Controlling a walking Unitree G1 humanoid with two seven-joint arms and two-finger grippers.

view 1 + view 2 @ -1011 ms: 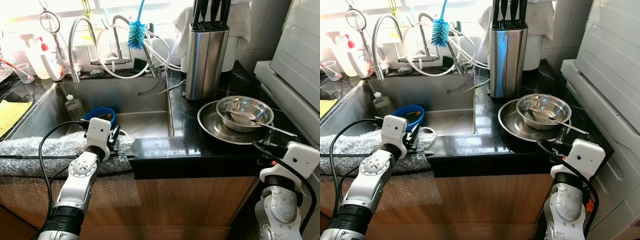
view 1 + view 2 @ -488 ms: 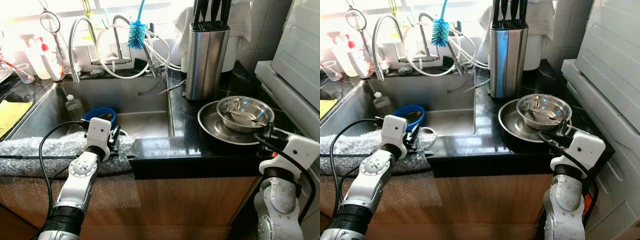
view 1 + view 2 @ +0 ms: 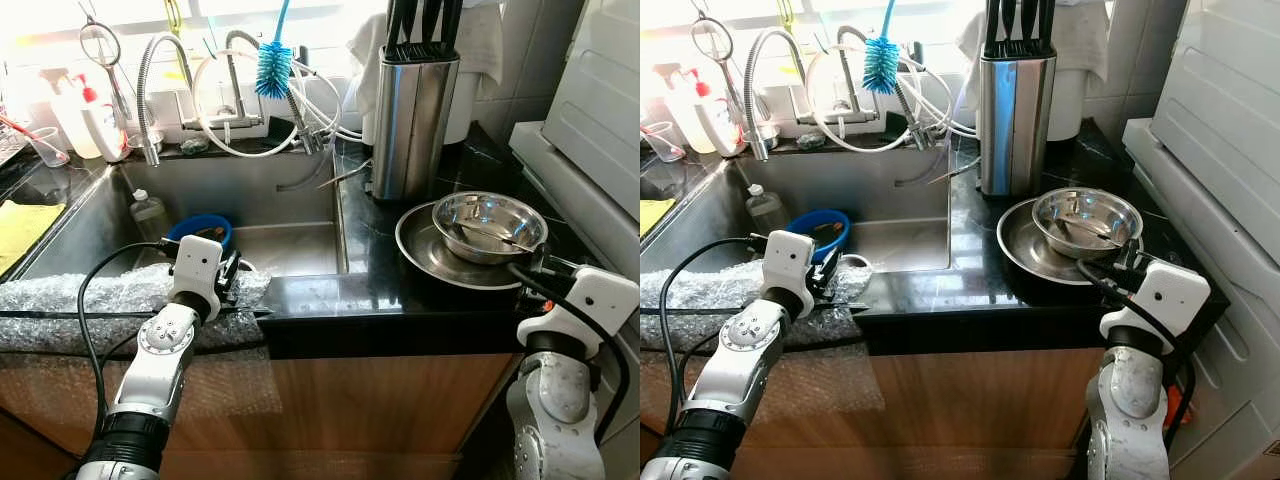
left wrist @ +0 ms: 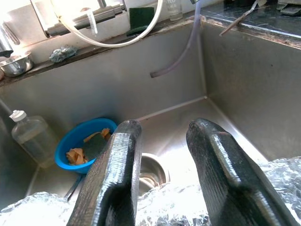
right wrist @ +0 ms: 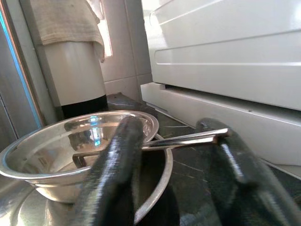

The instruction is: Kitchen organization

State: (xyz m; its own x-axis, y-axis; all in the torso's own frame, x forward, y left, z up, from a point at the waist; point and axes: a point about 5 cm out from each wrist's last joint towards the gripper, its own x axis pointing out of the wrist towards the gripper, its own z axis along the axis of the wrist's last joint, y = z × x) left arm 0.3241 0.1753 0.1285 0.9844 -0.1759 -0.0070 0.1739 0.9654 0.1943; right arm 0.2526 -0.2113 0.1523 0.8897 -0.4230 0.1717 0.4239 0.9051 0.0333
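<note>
Right gripper (image 5: 171, 155): fingers parted, set at the near rim of the steel bowl (image 3: 489, 224). The handle of a metal utensil (image 5: 183, 139) runs out of the bowl and passes between the 2 fingers; whether either finger touches it cannot be told. Nothing is gripped.

Left gripper (image 4: 162, 165): fingers parted and holding nothing, resting over the bubble wrap (image 3: 70, 296) laid along the front edge of the sink (image 3: 290, 248). Beyond the fingertips, inside the sink, sit a blue bowl (image 4: 80, 146) holding scraps and a sponge, and beside it a clear bottle (image 4: 29, 136). The drain lies just past the fingertips.

Location of task items: the steel bowl stands inside a larger steel plate (image 3: 430, 262) on the black counter (image 3: 390, 295), directly ahead of the right fingers. The knife block (image 3: 411, 110) stands behind the plate, well beyond the fingers. A bottle brush (image 3: 272, 68) hangs on the tap hoses at the back of the sink.

Progress assessment: early stage. The bowl, plate and utensil remain stacked on the counter, not put away; the sink retains its contents. In my judgement the step in hand is taking the utensil handle with the right fingers, which requires them to close on it. All sorting of dishes and sink items is outstanding
</note>
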